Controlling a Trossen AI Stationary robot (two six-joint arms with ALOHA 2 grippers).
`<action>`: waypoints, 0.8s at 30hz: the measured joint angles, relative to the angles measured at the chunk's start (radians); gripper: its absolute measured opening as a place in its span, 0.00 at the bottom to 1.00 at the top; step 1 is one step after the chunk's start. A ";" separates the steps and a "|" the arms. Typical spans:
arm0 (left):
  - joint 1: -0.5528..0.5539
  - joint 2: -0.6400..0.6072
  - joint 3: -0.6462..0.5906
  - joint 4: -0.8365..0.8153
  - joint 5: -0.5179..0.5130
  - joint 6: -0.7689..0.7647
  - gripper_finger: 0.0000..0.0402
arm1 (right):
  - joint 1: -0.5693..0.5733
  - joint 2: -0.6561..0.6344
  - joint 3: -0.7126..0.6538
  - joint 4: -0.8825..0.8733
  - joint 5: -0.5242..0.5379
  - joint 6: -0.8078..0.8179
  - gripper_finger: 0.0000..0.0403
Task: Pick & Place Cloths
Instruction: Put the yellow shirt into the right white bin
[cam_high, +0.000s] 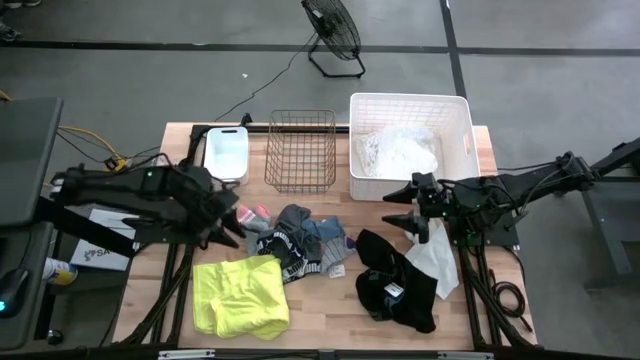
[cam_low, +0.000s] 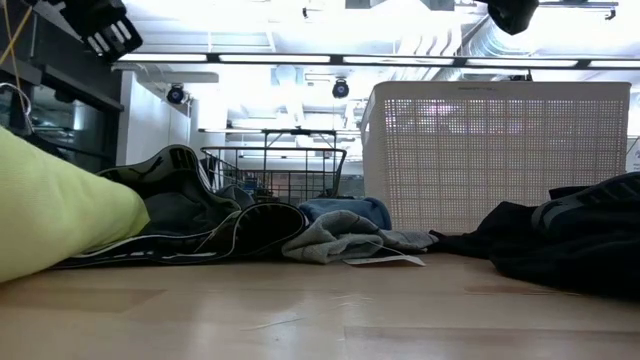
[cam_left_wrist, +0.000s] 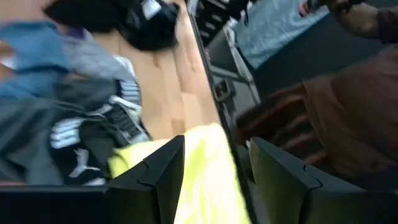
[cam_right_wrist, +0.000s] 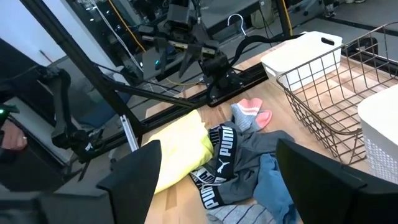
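Wooden table (cam_high: 330, 320) fills the middle. Neon-yellow cloth (cam_high: 240, 295) lies lower left, just below the left gripper (cam_high: 225, 225), fingers spread, empty. Right gripper (cam_high: 405, 208), spread too, is farther.

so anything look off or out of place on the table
Only mess from the task itself: most cloths lie loose on the table, and the yellow one sits by the front edge. One white cloth is in the tub. Nothing looks damaged or spilled.
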 joint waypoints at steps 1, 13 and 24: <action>-0.022 0.021 0.006 -0.001 -0.002 -0.023 0.45 | 0.000 0.000 0.000 0.000 -0.006 -0.001 0.77; -0.274 0.216 0.034 -0.010 -0.126 -0.268 0.45 | 0.000 0.000 0.000 -0.004 -0.077 -0.059 0.77; -0.436 0.334 0.034 -0.023 -0.136 -0.472 0.45 | 0.000 0.000 0.000 -0.009 -0.105 -0.113 0.77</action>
